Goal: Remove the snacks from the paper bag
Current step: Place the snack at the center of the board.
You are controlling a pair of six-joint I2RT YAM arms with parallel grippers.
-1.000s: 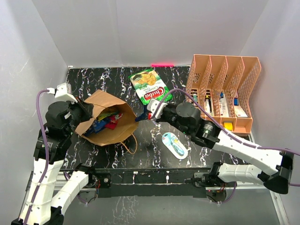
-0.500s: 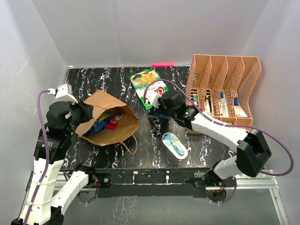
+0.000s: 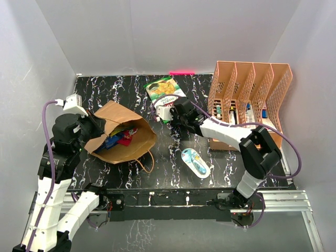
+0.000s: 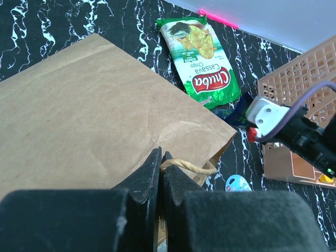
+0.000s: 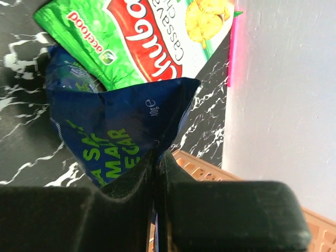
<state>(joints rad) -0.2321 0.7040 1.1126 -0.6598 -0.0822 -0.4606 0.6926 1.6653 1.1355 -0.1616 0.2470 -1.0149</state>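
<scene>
A peach mesh file organizer [image 3: 224, 80] is standing at the right rear of the black, white-veined counter [image 3: 126, 86] with small boxes [image 3: 250, 118] sitting in its slots, a white-and-teal oval blister pack [image 3: 196, 162] is lying flat toward the front, and a pink strip [image 3: 181, 72] is running along the back edge.

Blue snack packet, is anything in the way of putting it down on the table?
Nothing visible blocks it. The right gripper is shut on the blue packet, right beside the green chip bag, whose corner overlaps it in the wrist view. Black table shows next to it.
</scene>
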